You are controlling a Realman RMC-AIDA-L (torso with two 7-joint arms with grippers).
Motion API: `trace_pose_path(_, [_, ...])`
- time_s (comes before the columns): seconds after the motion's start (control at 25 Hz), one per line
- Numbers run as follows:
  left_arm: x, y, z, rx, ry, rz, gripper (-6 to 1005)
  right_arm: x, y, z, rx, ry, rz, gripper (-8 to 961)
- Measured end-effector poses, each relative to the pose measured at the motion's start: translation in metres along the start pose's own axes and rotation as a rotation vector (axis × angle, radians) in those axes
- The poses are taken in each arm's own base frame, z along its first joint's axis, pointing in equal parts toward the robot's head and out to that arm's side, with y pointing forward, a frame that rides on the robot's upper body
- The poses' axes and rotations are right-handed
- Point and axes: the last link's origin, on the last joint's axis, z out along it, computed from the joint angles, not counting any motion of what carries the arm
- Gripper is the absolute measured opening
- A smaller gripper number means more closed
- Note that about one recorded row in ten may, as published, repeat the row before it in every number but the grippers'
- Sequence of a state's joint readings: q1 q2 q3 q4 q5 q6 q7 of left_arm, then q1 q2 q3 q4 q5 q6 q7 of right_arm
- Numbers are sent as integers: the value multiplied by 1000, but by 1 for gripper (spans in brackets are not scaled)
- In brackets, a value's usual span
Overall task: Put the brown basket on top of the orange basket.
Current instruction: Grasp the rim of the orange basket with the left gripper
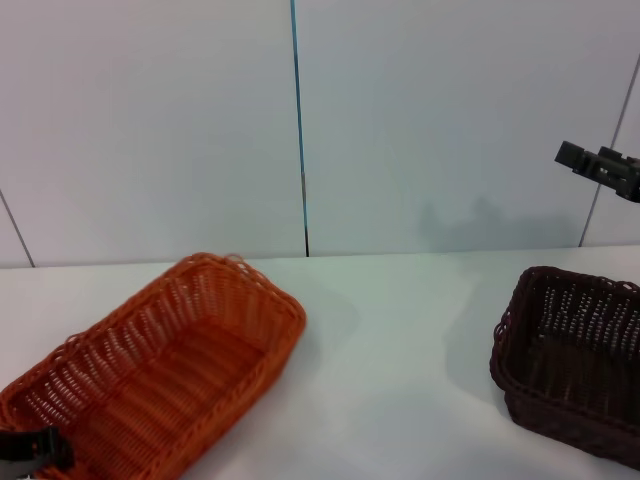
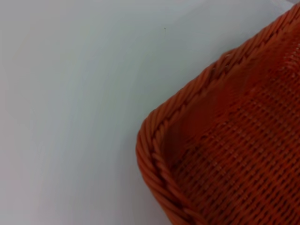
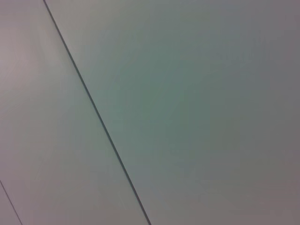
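The orange basket (image 1: 160, 370) lies empty on the white table at the left. Its braided rim corner shows in the left wrist view (image 2: 225, 140). The brown basket (image 1: 570, 360) stands empty at the right edge of the table, well apart from the orange one and partly cut off by the frame. My left gripper (image 1: 30, 452) shows as a dark part at the bottom left, by the orange basket's near corner. My right gripper (image 1: 600, 168) hangs high at the right, above and behind the brown basket, touching nothing.
The white table (image 1: 390, 380) runs between the two baskets. A pale panelled wall (image 1: 420, 120) with a dark vertical seam stands behind; the right wrist view shows only this wall (image 3: 187, 112).
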State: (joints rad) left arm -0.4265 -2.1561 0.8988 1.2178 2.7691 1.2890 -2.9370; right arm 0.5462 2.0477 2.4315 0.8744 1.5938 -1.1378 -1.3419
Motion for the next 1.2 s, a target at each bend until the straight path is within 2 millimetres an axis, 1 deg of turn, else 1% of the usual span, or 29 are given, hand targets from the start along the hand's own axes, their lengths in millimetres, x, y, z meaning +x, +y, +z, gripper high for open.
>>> trace_pose_path(0.08, [0,0,0,0,-1,0,375,0,0,0,-1,1,-1,903])
trace_pose_path(0.28, [0,0,0,0,1,0,269,0,0,0,-4,1,-1,902])
trace_pose_path(0.6, [1,1,0,-1,0,8,223,-1,2,-2,-11,6,6,902])
trace_pose_path(0.96, [0,1,-1,-7,-12,-6,200,-2,1,-2,-10,6,10,901])
trace_pose_path(1.2, [7,-1,-6,-28,11,-49,186,-3,1,-1,-9,6,12,901])
